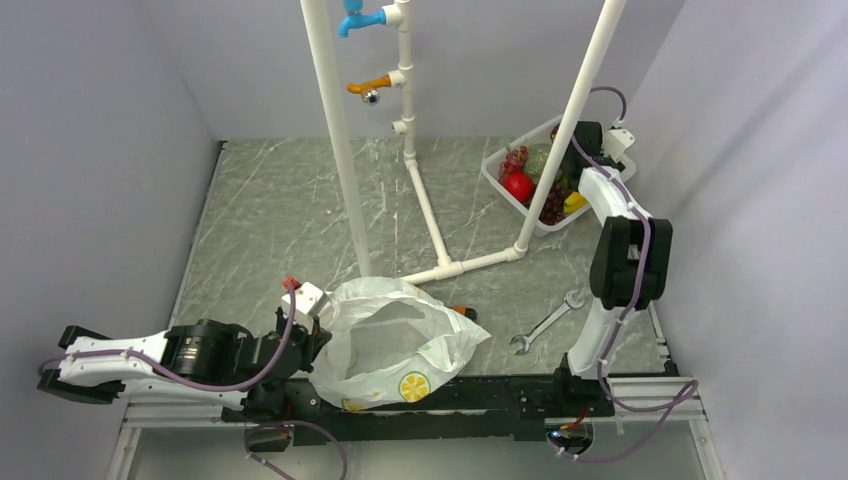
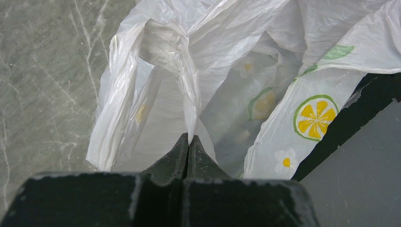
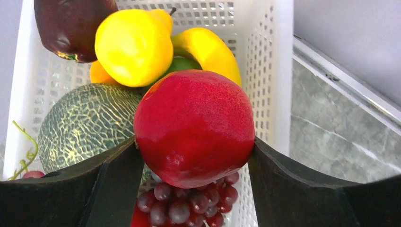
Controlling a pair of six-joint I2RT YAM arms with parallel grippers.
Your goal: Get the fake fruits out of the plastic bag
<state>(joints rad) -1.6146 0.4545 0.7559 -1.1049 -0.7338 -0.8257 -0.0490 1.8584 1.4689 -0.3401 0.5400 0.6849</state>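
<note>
The plastic bag (image 1: 390, 340), white with lemon prints, lies open at the near edge of the table. My left gripper (image 1: 318, 335) is shut on a fold of its rim (image 2: 189, 118). I cannot make out any fruit through the bag (image 2: 156, 94). My right gripper (image 3: 194, 142) is shut on a red apple (image 3: 194, 123) and holds it over the white basket (image 3: 279, 71) at the back right (image 1: 497, 170). Under and behind the apple lie a yellow round fruit (image 3: 135, 45), a banana (image 3: 208, 49), a dark red apple (image 3: 71, 26), the green netted melon (image 3: 85, 123) and dark purple grapes (image 3: 189, 201).
A white pipe frame (image 1: 340, 150) stands on the table, with a foot bar (image 1: 470, 265) running between the bag and the basket. A wrench (image 1: 545, 322) lies right of the bag. A small orange object (image 1: 462, 312) peeks out behind the bag.
</note>
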